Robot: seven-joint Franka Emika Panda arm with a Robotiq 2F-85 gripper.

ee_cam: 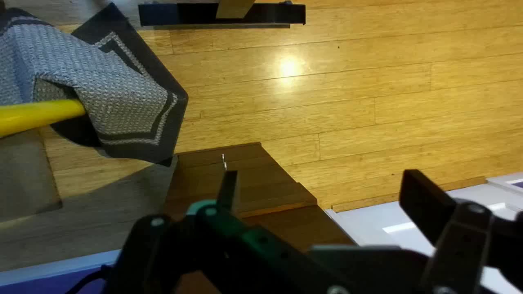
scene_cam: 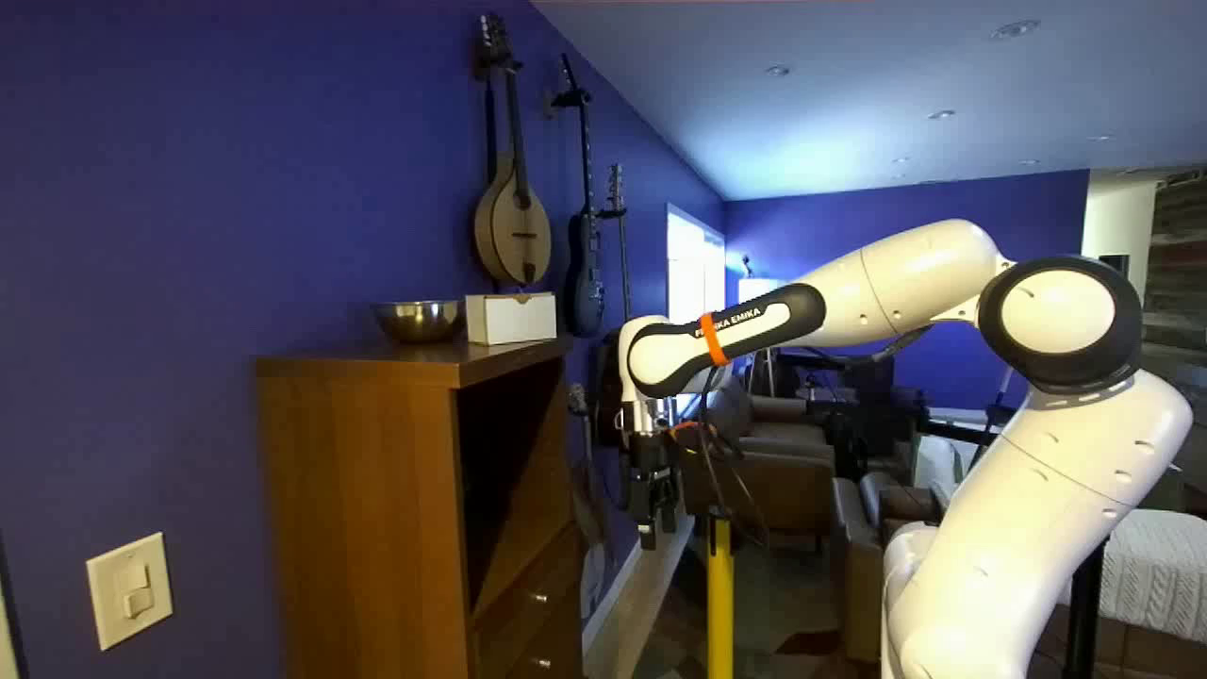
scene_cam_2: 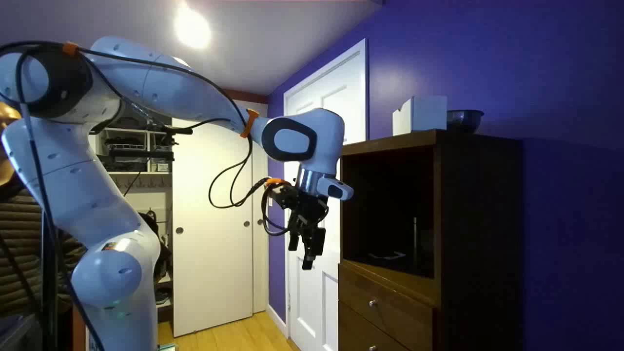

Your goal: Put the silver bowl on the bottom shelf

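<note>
The silver bowl (scene_cam: 421, 322) sits upright on the cabinet's flat top, beside the white box. In an exterior view it is partly hidden behind that box and looks dark (scene_cam_2: 465, 121). The bottom shelf (scene_cam_2: 390, 282) is the floor of the cabinet's open compartment, above the drawers; its inside is dark. My gripper (scene_cam: 657, 528) points down in front of the cabinet's open side, lower than the bowl and apart from it. It also shows in an exterior view (scene_cam_2: 301, 254). In the wrist view its fingers (ee_cam: 320, 175) are wide apart with nothing between them. The bowl is out of the wrist view.
The white box (scene_cam: 514, 319) stands on the cabinet (scene_cam: 368, 500) top near its front edge. A thin upright object (scene_cam_2: 415, 241) stands inside the compartment. A yellow post (scene_cam: 720, 594) stands near the gripper. Instruments (scene_cam: 514, 226) hang on the purple wall. A white door (scene_cam_2: 324, 204) is beside the cabinet.
</note>
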